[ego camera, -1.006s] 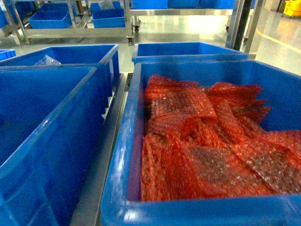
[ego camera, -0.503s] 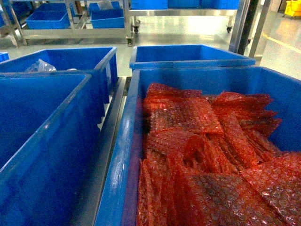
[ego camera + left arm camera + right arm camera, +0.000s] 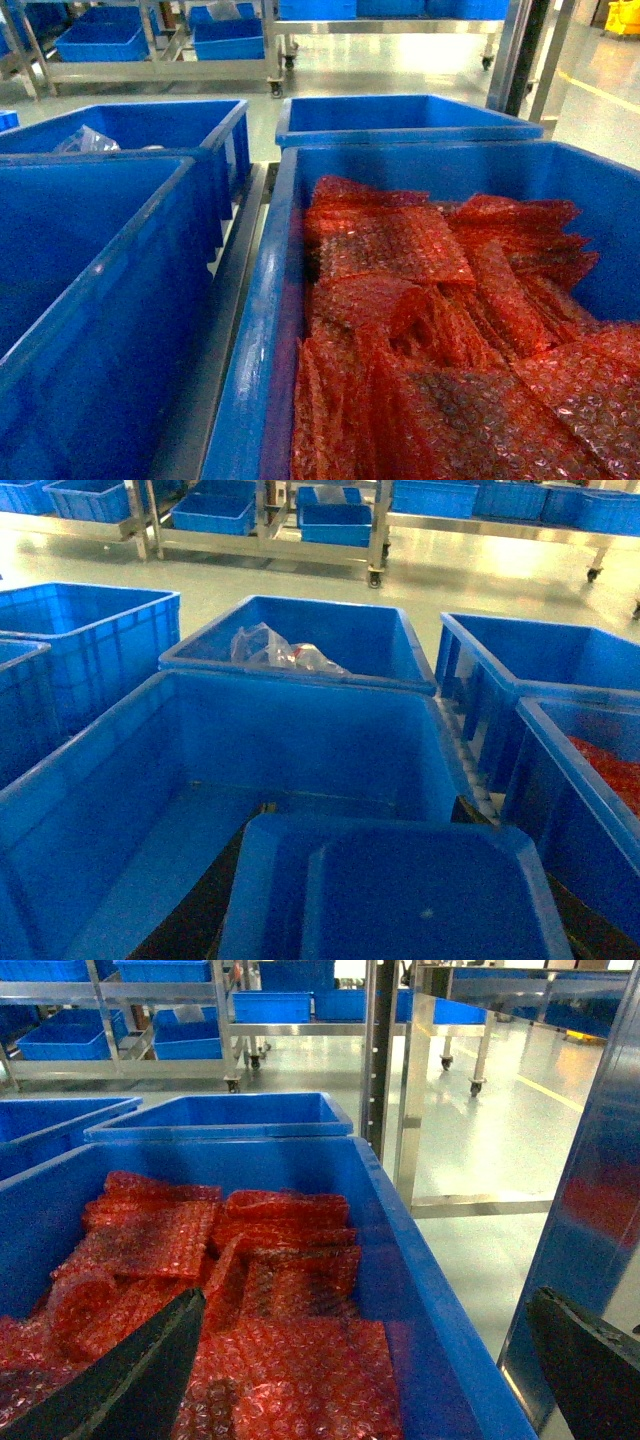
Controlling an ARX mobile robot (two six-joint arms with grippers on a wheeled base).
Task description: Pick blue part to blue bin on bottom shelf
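glossy plastic crates (image 3: 260, 330), red bubble-wrap bags (image 3: 420, 300)

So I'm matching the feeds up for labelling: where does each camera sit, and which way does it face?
Head: high on the robot, slanting down at the bin of red bubble wrap; no body shows.
Left wrist: over an empty bin; a blue lid lies nearest.
Right wrist: over the red bubble wrap; dark fingers of the right gripper frame the view, spread wide.
Head and right wrist share the bubble wrap bin.
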